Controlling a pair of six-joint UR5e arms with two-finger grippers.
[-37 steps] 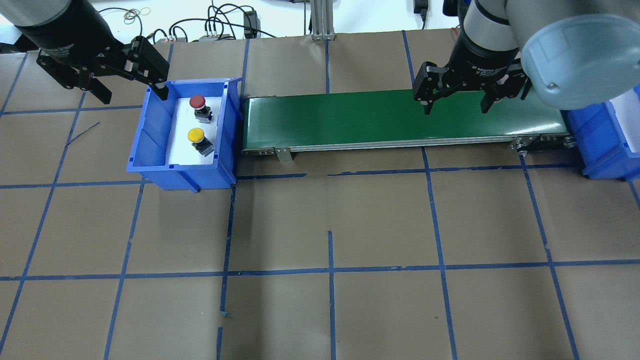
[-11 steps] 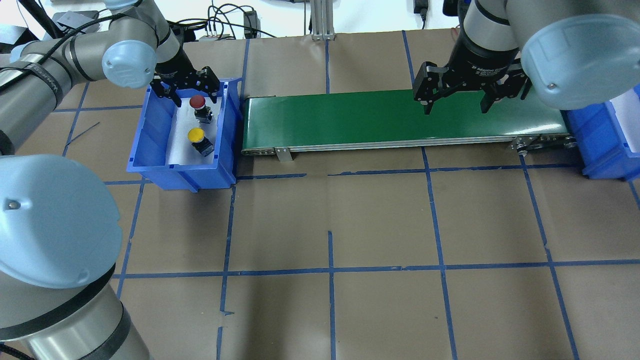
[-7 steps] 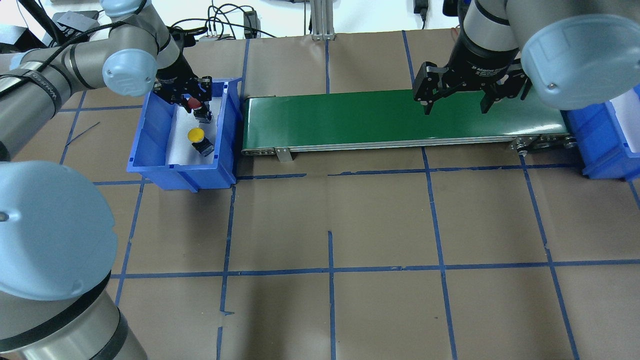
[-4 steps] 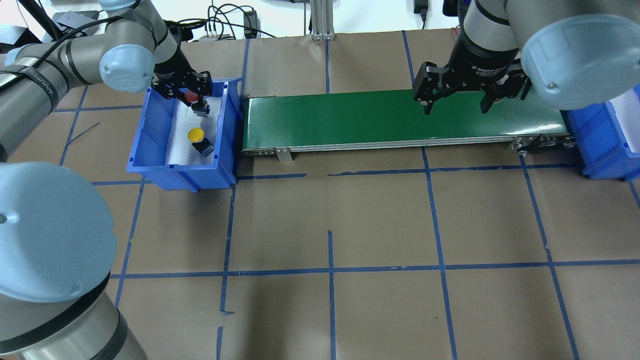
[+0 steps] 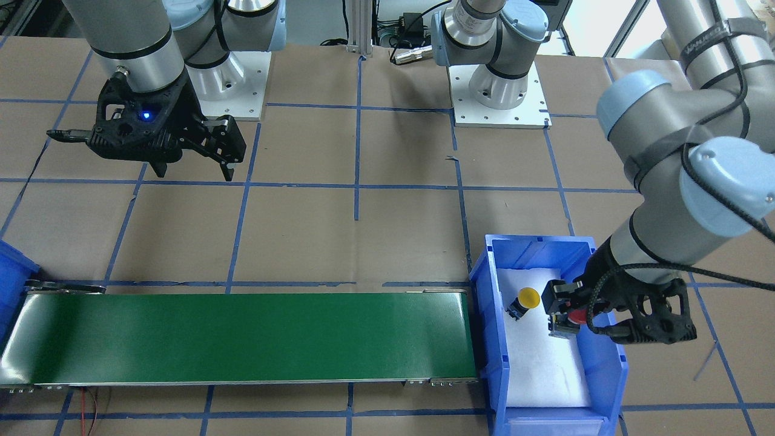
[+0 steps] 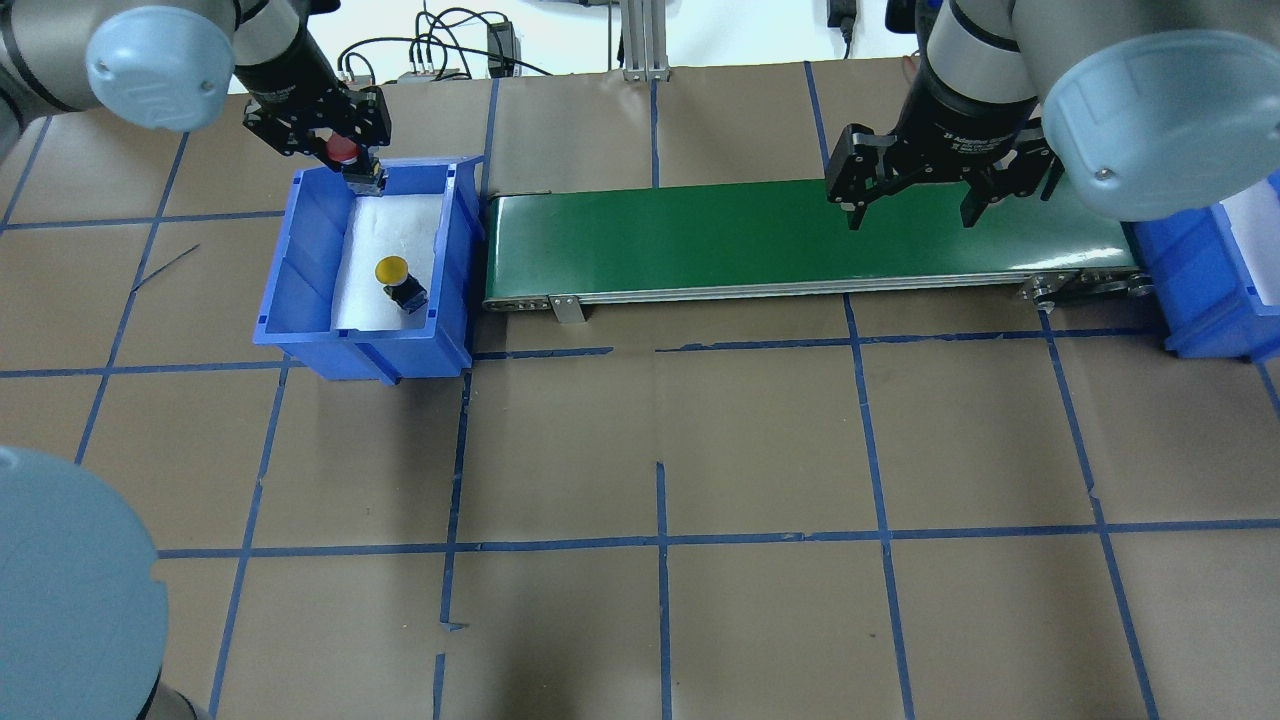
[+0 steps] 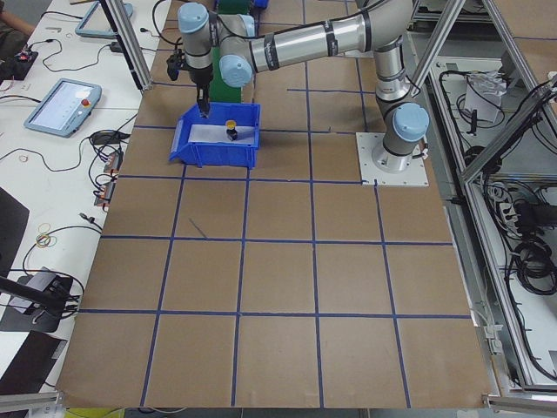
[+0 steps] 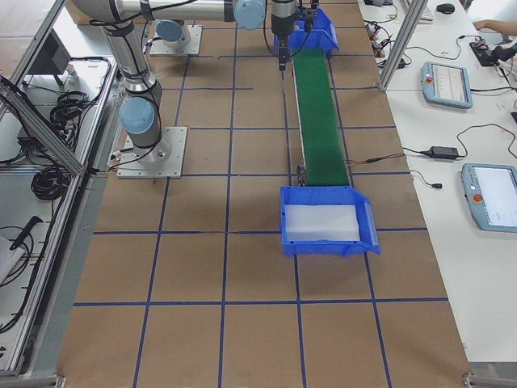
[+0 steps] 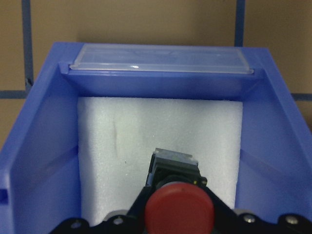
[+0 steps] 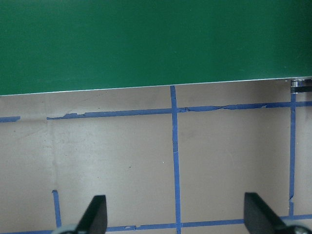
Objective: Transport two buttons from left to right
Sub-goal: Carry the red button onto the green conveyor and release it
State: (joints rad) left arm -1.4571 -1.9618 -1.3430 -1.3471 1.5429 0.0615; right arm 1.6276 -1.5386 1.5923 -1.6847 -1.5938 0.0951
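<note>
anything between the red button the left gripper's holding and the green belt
Only the blue plastic bin's belt-side wall stands between the red mushroom-cap push-button, shut in the left gripper, and the green conveyor belt; the button looks lifted above it.

On the desk (image 6: pixel 760 440), brown paper ruled into squares by blue tape (image 6: pixel 780 538), with a long green conveyor belt (image 6: pixel 760 235) laid lengthwise near the far edge. At the belt's left end, just beside it, a blue bin (image 6: pixel 300 250) lined with white foam (image 6: pixel 400 225), a clear plastic strip (image 9: pixel 161 61) on one end wall; just beyond the right end, a second blue bin (image 8: pixel 327 247), likewise lined with a white foam pad (image 8: pixel 323 222). Beyond the far edge of the desk, black cables (image 6: pixel 450 40) and an upright aluminium post (image 6: pixel 640 40); on a white side bench (image 8: pixel 485 137), two grey teach pendants (image 8: pixel 448 85) lying flat, well apart.
</note>
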